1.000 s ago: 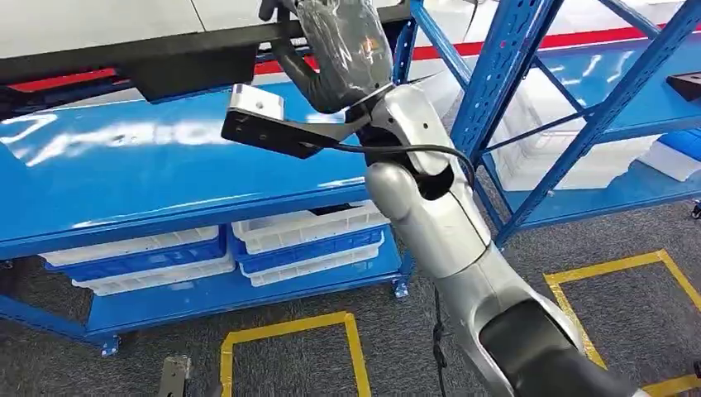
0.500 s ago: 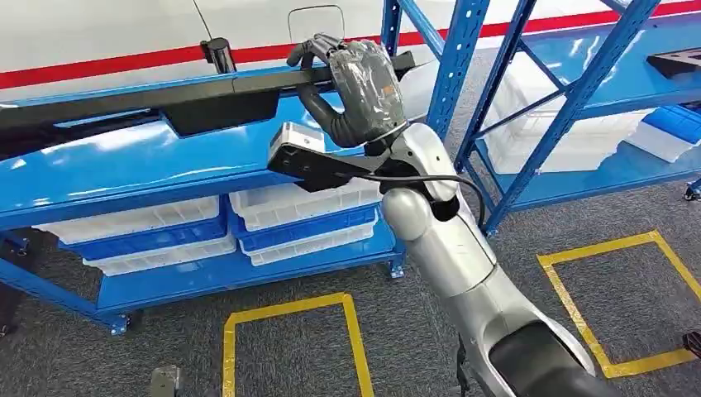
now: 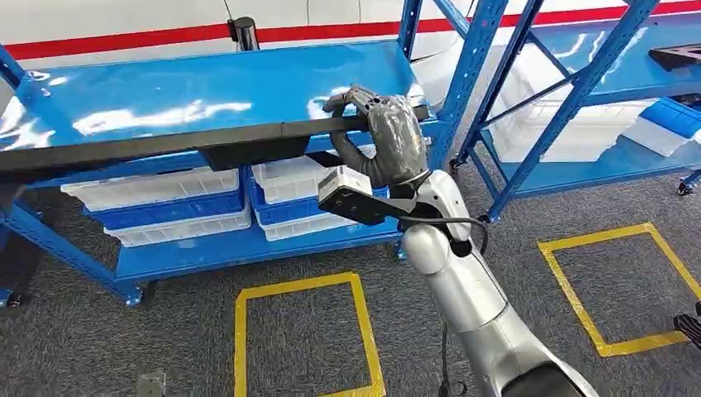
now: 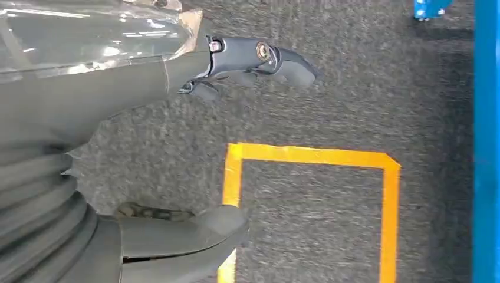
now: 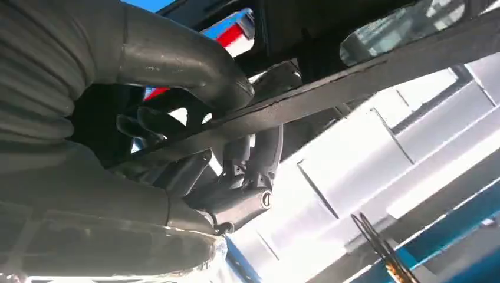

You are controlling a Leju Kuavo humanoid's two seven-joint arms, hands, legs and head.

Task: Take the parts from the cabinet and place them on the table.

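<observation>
A long black strip part (image 3: 165, 142) with a boxy block under its middle runs level along the front edge of the blue cabinet shelf (image 3: 207, 87). My right hand (image 3: 388, 136) grips it near its right end, fingers curled over the top. In the right wrist view the same hand (image 5: 177, 177) wraps the thin black strip (image 5: 354, 76), thumb on one side and fingers on the other. My left hand (image 4: 118, 88) hangs over the grey carpet with fingers (image 4: 253, 56) and thumb apart, holding nothing.
White and blue bins (image 3: 165, 207) sit on the cabinet's lower shelf. A second blue rack (image 3: 579, 91) stands to the right, with a dark part (image 3: 674, 56) on its shelf. Yellow tape squares (image 3: 302, 285) mark the carpet in front.
The whole picture has shifted, so the camera has moved. My right hand keeps its grip on the black part, which now is held lower, in front of the shelf's front edge.
</observation>
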